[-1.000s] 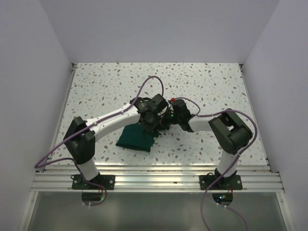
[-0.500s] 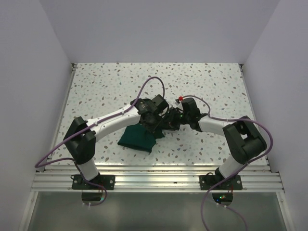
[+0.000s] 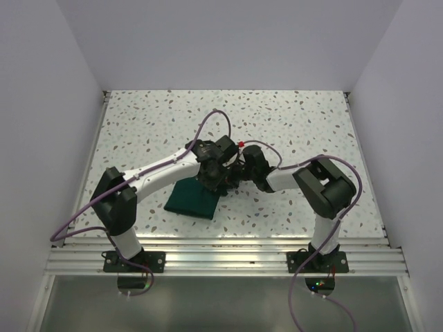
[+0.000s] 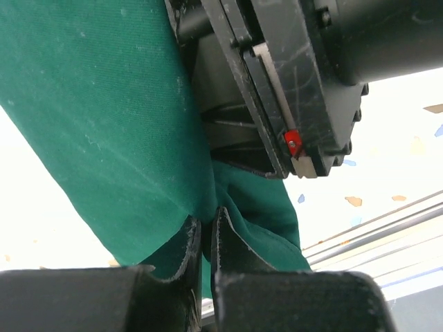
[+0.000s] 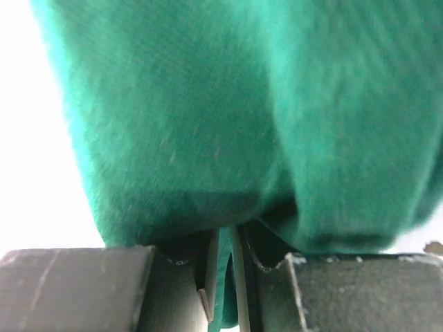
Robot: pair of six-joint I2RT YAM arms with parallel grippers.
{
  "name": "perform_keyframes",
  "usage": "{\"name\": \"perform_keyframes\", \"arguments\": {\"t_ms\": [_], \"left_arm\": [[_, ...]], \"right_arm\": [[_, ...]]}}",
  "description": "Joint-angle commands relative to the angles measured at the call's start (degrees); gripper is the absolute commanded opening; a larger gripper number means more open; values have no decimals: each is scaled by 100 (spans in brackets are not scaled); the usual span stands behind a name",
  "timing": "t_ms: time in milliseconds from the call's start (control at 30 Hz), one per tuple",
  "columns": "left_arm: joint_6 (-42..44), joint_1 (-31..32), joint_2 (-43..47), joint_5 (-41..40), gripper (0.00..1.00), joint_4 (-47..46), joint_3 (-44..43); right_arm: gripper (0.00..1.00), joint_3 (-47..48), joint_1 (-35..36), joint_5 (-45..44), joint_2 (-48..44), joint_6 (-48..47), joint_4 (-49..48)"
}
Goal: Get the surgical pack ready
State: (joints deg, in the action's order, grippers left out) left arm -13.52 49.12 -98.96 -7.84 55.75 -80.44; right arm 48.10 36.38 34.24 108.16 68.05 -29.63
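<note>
1. Seen from above, the surgical pack [image 3: 191, 200] lies folded on the table [image 3: 138, 124], in front of my left arm. Its long axis runs roughly left to right, slightly skewed.
2. Its far right corner meets both my grippers.
3. The wrist views alone show the grips. My left gripper [image 4: 205, 238] pinches a fold, and my right gripper [image 5: 225, 242] clamps a thin edge.
4. From above, my wrists hide both pinches.

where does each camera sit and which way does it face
Top external: above and behind the bases, looking down at the table; left arm and right arm show.
Left wrist: on the left arm, facing along the left gripper, fingers shut on the surgical pack.
Right wrist: same on the right gripper, fingers pinching it too.
All share the surgical pack.
</note>
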Motion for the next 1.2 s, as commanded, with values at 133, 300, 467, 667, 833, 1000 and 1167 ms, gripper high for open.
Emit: {"name": "perform_keyframes", "arguments": {"t_ms": [133, 300, 467, 667, 833, 1000, 1167], "left_arm": [[60, 203, 324, 379, 0, -811, -112], [16, 194, 421, 370, 0, -837, 55], [25, 185, 456, 370, 0, -855, 117], [-2, 185, 439, 493, 0, -907, 73], [-19, 185, 439, 607, 0, -951, 38], [-2, 194, 413, 643, 0, -926, -41], [7, 194, 412, 643, 0, -925, -68]], "right_arm": [[18, -878, -218, -357, -857, -143, -113], [19, -1382, -614, -93, -1253, -318, -202], [19, -1286, -615, 118, -1359, -582, 105], [18, -1382, -545, 118, -1105, -294, -524], [17, -1102, -229, -40, -334, 32, -1447], [15, -768, 237, -268, 460, 796, -3004], [15, -556, 370, -453, 285, 473, -2540]]}}
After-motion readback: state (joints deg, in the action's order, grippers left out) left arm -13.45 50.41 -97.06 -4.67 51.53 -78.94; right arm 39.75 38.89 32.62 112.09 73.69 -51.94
